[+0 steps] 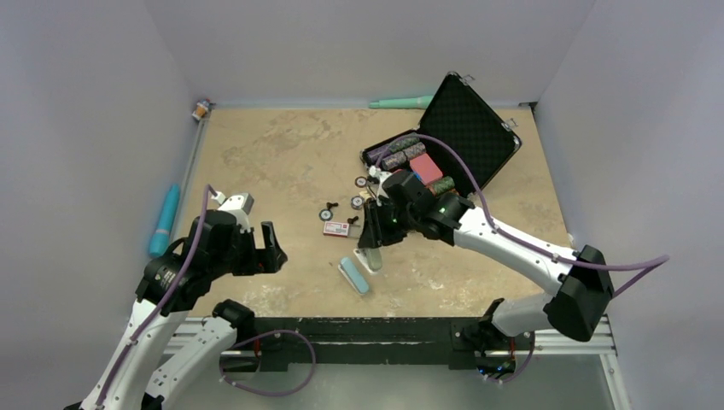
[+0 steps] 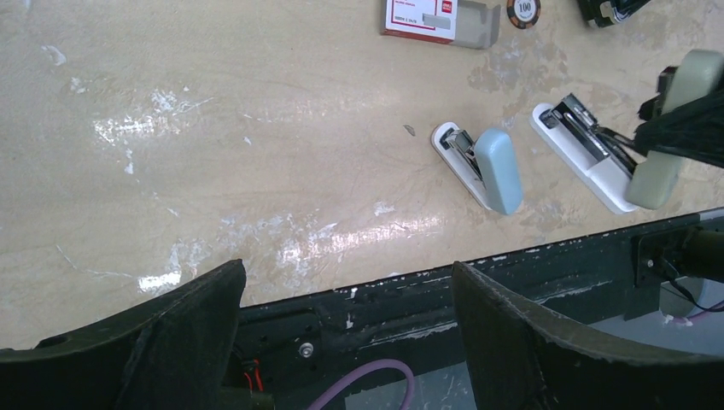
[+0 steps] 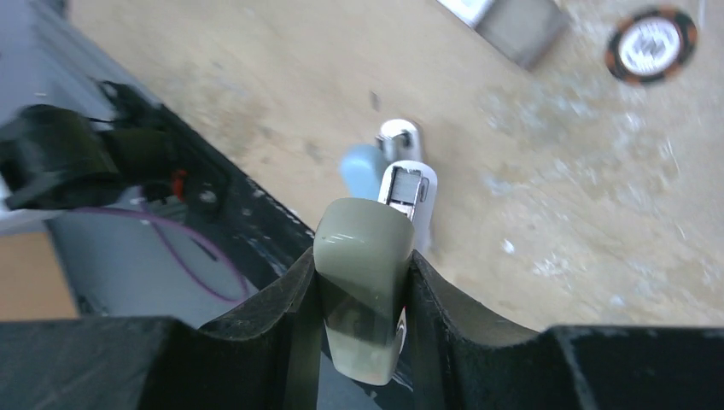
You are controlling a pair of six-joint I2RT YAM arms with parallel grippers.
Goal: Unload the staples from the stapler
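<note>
A pale green stapler (image 1: 370,258) hangs in the air near the table's front edge. My right gripper (image 3: 363,259) is shut on its raised green top (image 3: 361,248). The white base (image 2: 589,166) and its metal magazine (image 2: 583,126) hang exposed below, in the left wrist view. A second, blue stapler (image 1: 354,276) lies just left of it, also hinged open (image 2: 491,166). My left gripper (image 1: 269,248) hangs open over the front left of the table, its fingers (image 2: 192,337) wide apart with nothing between them. Whether staples sit in the magazine cannot be told.
A red and white staple box (image 1: 335,228) and loose poker chips (image 1: 326,214) lie behind the staplers. An open black case (image 1: 465,128) with chip stacks stands at back right. A teal tube (image 1: 165,220) lies along the left wall. The black front rail (image 2: 512,273) is close.
</note>
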